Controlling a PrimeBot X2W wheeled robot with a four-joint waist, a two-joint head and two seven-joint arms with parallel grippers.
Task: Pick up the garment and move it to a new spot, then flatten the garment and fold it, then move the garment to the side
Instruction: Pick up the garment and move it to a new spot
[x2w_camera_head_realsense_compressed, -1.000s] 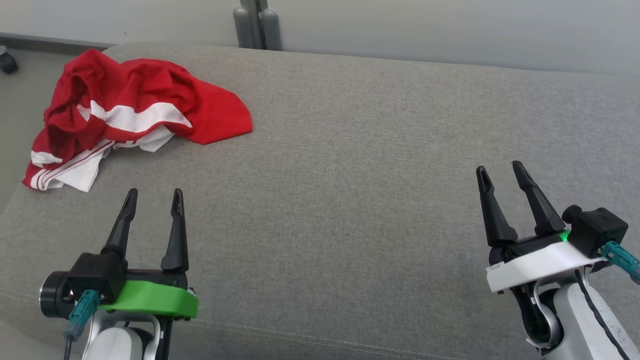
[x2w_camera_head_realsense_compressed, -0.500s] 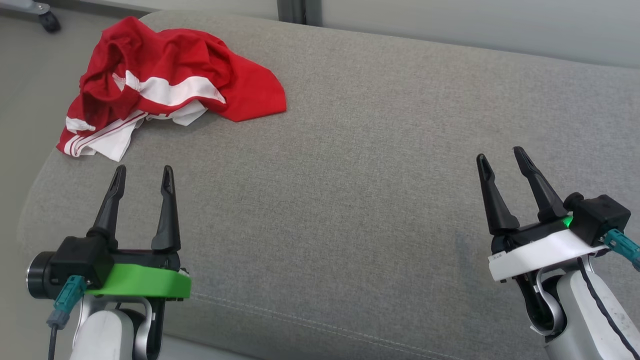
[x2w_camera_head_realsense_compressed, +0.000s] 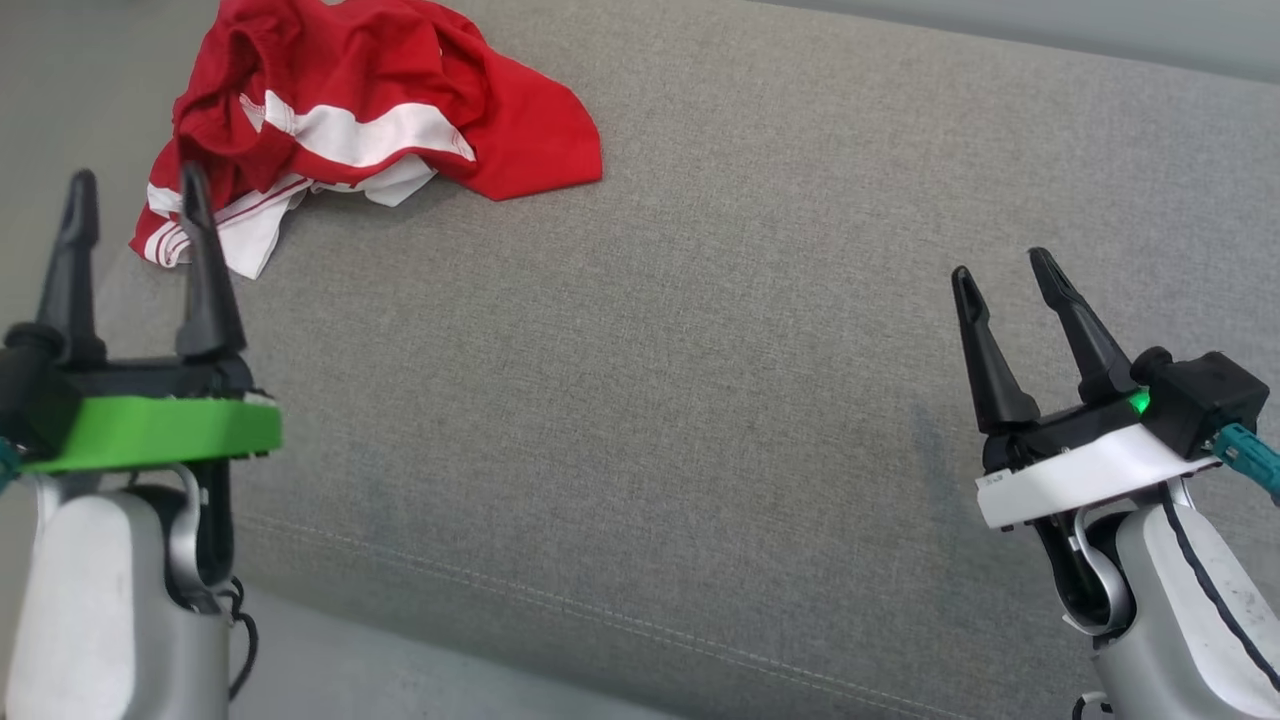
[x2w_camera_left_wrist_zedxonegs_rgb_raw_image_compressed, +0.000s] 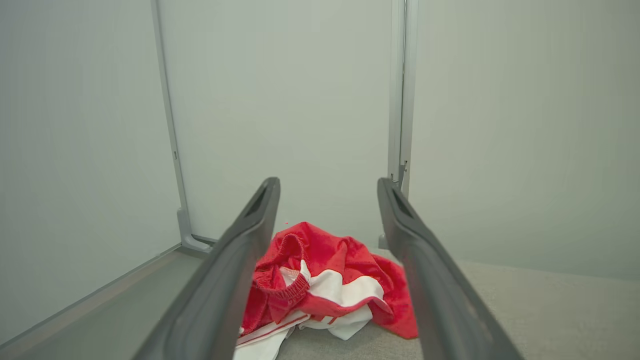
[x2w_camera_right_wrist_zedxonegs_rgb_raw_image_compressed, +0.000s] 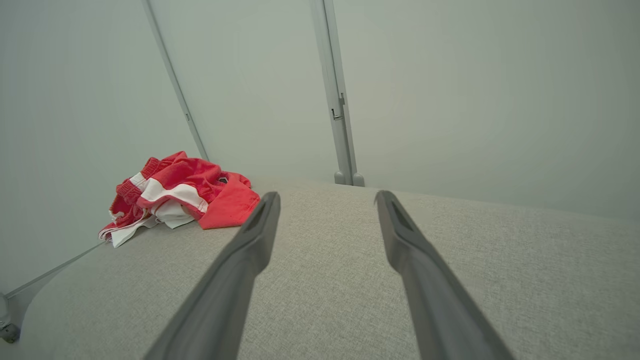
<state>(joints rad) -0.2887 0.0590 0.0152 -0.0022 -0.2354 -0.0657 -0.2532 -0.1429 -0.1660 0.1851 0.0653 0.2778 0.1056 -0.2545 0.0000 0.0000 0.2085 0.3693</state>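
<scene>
Left hand (x2w_camera_head_realsense_compressed: 139, 178) spread, empty, near crumpled garment (x2w_camera_head_realsense_compressed: 350, 90); right hand (x2w_camera_head_realsense_compressed: 1001, 263) spread; grey cushion (x2w_camera_head_realsense_compressed: 700, 350) between.

A grey woven cushion (x2w_camera_head_realsense_compressed: 700, 350) with a stitched seam (x2w_camera_head_realsense_compressed: 560, 600) spans the foreground. Behind it stand pale grey-green wall panels (x2w_camera_left_wrist_zedxonegs_rgb_raw_image_compressed: 280, 100) joined by a metal post (x2w_camera_right_wrist_zedxonegs_rgb_raw_image_compressed: 337, 100).

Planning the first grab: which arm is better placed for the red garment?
Left. The left gripper, open, is close to the garment and points straight at it; the right gripper sits far across the cushion.
</scene>
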